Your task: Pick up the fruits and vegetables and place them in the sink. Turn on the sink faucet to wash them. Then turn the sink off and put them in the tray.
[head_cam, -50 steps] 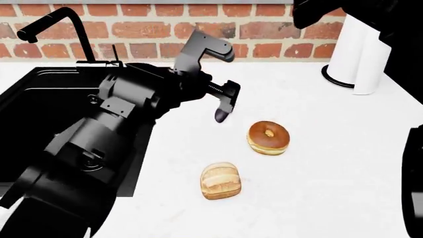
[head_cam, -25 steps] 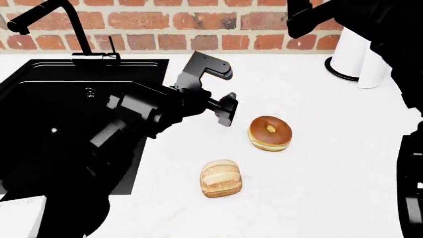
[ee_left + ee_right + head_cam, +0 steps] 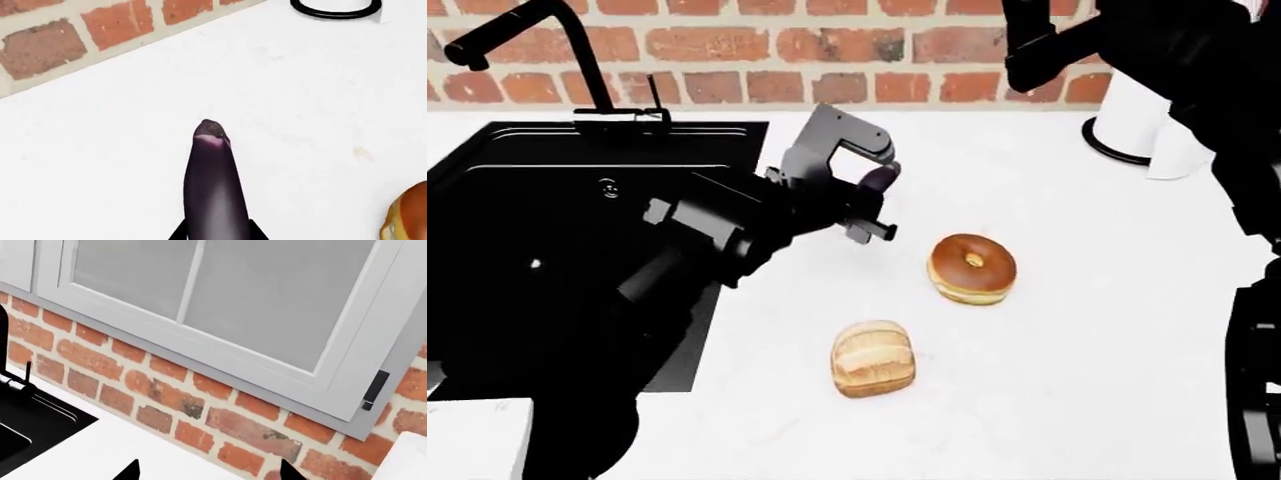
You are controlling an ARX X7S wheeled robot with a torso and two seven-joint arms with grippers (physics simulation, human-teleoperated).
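My left pincer [image 3: 874,195] has rotated since before, clenched on the eggplant [image 3: 212,190], now mid-frame above the white desk [image 3: 1068,380] right of the sink [image 3: 507,200]. Right pincer [image 3: 208,471] spread, facing brick wall [image 3: 167,405].

no readable text, label or number shows anywhere.

Dark glossy purple eggplant [image 3: 212,190] with a brownish tip, matte black sink [image 3: 547,250] and black faucet [image 3: 527,45], white countertop [image 3: 1068,380], red-brown brick wall [image 3: 801,45] with pale mortar, golden-brown bagel [image 3: 972,268], tan bread roll [image 3: 873,359], grey-white window frame [image 3: 220,355]
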